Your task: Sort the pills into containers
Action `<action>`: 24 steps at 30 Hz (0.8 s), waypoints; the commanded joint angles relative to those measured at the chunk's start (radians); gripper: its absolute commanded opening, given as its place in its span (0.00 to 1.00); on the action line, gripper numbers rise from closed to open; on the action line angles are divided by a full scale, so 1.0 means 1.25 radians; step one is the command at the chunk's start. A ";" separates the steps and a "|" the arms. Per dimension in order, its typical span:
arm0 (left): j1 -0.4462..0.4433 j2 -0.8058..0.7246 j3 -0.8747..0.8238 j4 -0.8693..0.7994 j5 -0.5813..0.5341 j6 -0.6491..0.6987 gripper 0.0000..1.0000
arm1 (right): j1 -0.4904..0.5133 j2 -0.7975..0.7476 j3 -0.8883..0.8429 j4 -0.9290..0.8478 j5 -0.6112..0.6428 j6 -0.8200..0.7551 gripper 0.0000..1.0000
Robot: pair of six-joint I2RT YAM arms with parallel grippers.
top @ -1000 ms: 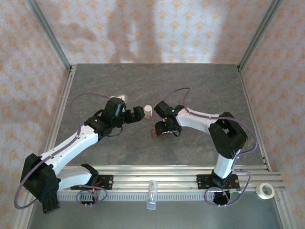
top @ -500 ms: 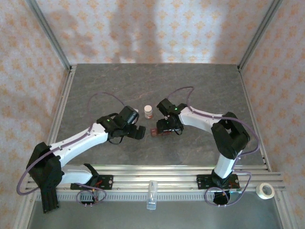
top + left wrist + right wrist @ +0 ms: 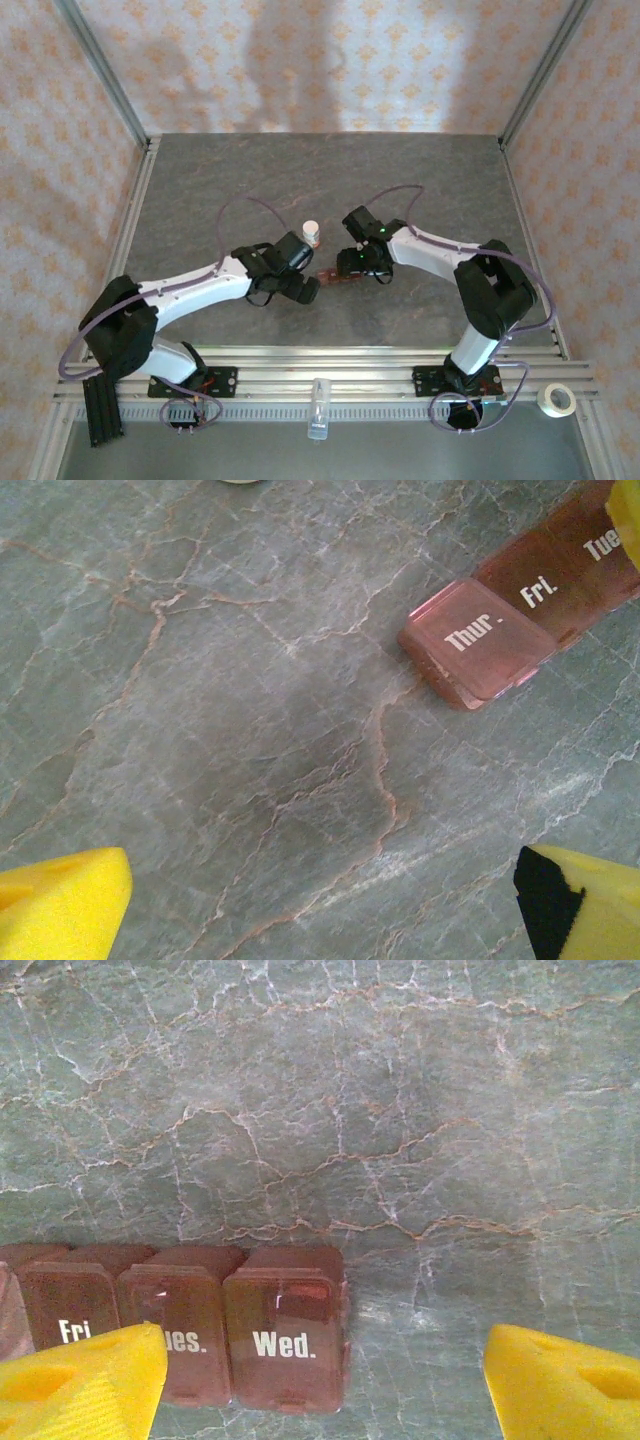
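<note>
Bright, even, diffuse light. Soft, broad shadows on the back wall (image 3: pixel 290 70). Faint dark shadow patch on the table (image 3: pixel 290 760) in the left wrist view. Focus sharp.

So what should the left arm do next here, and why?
Probably ease the left gripper toward the containers: its jaws stand wide open over bare table, the strip's Thur. end lies ahead, outside them, and every visible lid looks shut.

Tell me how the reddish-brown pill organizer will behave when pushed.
The pill organizer looks like rigid moulded plastic, so it should stay stiff. It lies flat and low on the smooth table, so it will probably slide rather than tip or roll. A push at one end, say the Wed. lid, would likely swivel it.
</note>
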 commanded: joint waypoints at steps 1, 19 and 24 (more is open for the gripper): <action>-0.012 0.025 0.025 0.046 -0.005 0.022 1.00 | 0.000 -0.006 -0.020 0.024 -0.005 0.018 0.82; -0.014 0.106 0.042 0.126 -0.127 0.017 1.00 | 0.000 0.016 -0.039 0.041 -0.015 0.018 0.81; -0.012 0.120 0.052 0.142 -0.171 0.012 1.00 | 0.000 0.022 -0.042 0.041 -0.015 0.018 0.81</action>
